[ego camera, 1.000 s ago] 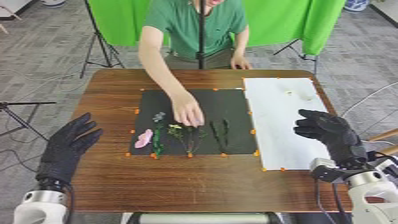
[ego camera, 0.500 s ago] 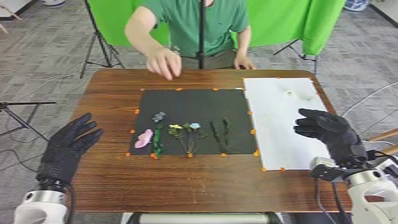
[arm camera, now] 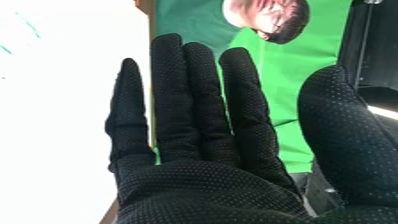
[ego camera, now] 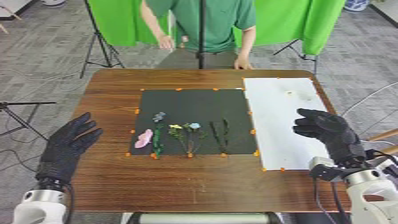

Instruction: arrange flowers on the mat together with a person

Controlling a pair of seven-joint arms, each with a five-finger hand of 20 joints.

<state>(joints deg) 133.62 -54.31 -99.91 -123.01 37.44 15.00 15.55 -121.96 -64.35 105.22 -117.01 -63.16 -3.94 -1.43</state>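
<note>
My left hand (ego camera: 67,149) is at the table's left side, left of the black mat (ego camera: 191,102), open. My right hand (ego camera: 330,131) is over the right edge of the white sheet (ego camera: 282,112); in the right wrist view the right hand (arm camera: 209,182) has straight fingers and holds nothing. On the mat's nearer half lie, from left, a pink flower (ego camera: 144,138), a grey-blue flower (ego camera: 159,117) on a green stem, a sprig with yellow and pale blue blossoms (ego camera: 195,126), and dark green stems (ego camera: 225,135). The person's hands (ego camera: 166,42) are beyond the table's far edge.
Small orange markers (ego camera: 189,155) line the edges of the mat and sheet. Small pale items (ego camera: 289,92) lie on the sheet's far part. Brown wood (ego camera: 191,185) surrounds the mat, with a dark upright pole (ego camera: 202,35) beyond the far edge.
The person's hand has drawn back from the sprig on the mat to beyond the far edge, leaving the pale blue blossom in view. Both my hands have stayed still.
</note>
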